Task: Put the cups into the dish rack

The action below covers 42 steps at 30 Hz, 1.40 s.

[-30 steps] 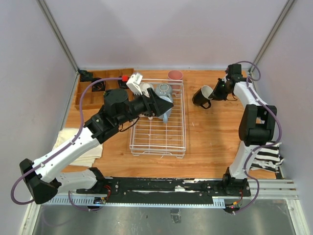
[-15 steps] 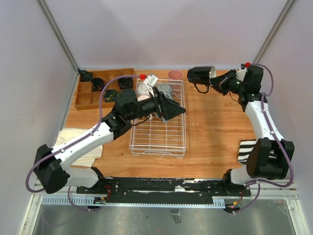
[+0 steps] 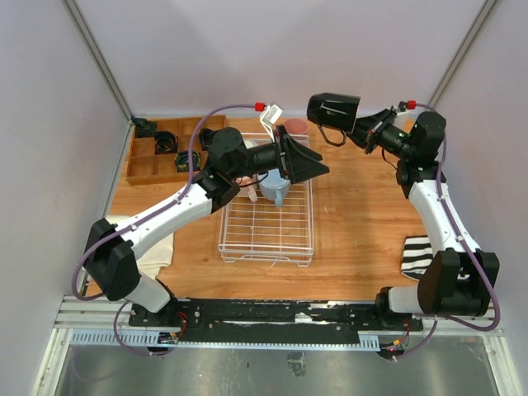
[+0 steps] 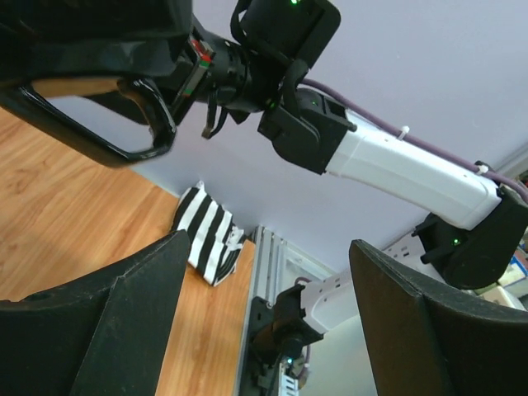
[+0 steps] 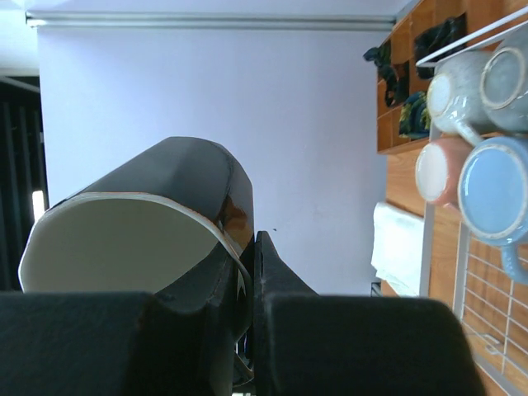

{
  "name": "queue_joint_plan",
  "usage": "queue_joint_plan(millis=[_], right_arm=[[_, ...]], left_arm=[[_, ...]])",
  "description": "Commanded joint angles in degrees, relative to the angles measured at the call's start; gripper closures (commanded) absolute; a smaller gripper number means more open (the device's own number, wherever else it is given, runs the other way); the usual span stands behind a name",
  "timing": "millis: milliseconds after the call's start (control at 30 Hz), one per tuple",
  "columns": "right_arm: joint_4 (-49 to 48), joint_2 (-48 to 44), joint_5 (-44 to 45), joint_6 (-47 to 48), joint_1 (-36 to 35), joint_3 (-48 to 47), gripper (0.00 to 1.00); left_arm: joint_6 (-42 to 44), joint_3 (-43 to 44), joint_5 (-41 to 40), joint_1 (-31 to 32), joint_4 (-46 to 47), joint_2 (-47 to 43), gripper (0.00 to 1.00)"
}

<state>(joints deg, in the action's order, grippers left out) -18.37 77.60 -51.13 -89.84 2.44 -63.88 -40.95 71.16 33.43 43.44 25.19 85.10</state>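
Pinches the black mug (image 3: 332, 108) by its wall in the right gripper (image 3: 361, 130), raised off the table (image 3: 363, 239) past the far right corner of the dish rack (image 3: 264, 233), so not yet in it. Keeps it tipped on its side, mouth toward the gripper and handle hanging below. Seen from the right wrist camera, catches the mug's dark wall in the narrow gap between the two fingers (image 5: 363, 342), with the white inside facing the lens.

Reaches over the rack's far right part with the left gripper (image 3: 315, 162), jaws spread wide and holding nothing, aimed toward the lifted mug. From the left wrist camera, shows both pads far apart, with the mug's handle and the right arm above them.

Holds four cups at the rack's far end: light blue mug (image 5: 495, 190), pale pink mug (image 5: 441, 169), white mug (image 5: 452, 92) and grey-green mug (image 5: 507, 76), packed close together. Cannot tell from these views how each one is set down.

Leaves the pink tumbler (image 3: 295, 126) standing on the table just beyond the rack's far edge, outside it.

Elsewhere: wooden compartment tray (image 3: 153, 172) at the far left with black coiled objects (image 3: 186, 159) inside, cream towel (image 3: 157, 252) at the left, striped cloth (image 3: 419, 254) at the right.
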Motion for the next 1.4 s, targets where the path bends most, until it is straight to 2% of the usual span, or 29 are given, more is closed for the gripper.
queue_joint_plan(millis=[0, 100, 467, 800, 1100, 1367], right_arm=[[-7.95, -3.2, -2.09, -5.16, -2.69, 0.0, 0.99], [-9.21, -3.54, -1.75, -6.18, -3.57, -0.01, 0.99], [-10.9, -3.19, -0.38, -6.88, -5.16, -1.71, 0.99], [-9.75, -2.68, 0.73, -2.54, -5.66, -1.74, 0.99], [-10.48, -2.04, 1.95, -1.32, -7.62, -0.25, 0.99], [-9.75, -1.35, 2.51, 2.54, -8.45, -0.73, 0.99]], left_arm=[[-6.36, 1.11, 5.72, -2.81, 9.49, 2.77, 0.15], [-12.01, 1.16, 6.97, -3.68, 15.98, 4.59, 0.13], [-16.83, 6.58, 5.75, -3.94, 17.41, 10.34, 0.08], [-28.65, 5.2, 4.06, -3.89, 29.09, 12.44, 0.08], [-28.69, 6.76, 5.44, -3.8, 26.2, 13.7, 0.08], [-35.92, 8.19, 5.15, -3.79, 31.84, 15.49, 0.09]])
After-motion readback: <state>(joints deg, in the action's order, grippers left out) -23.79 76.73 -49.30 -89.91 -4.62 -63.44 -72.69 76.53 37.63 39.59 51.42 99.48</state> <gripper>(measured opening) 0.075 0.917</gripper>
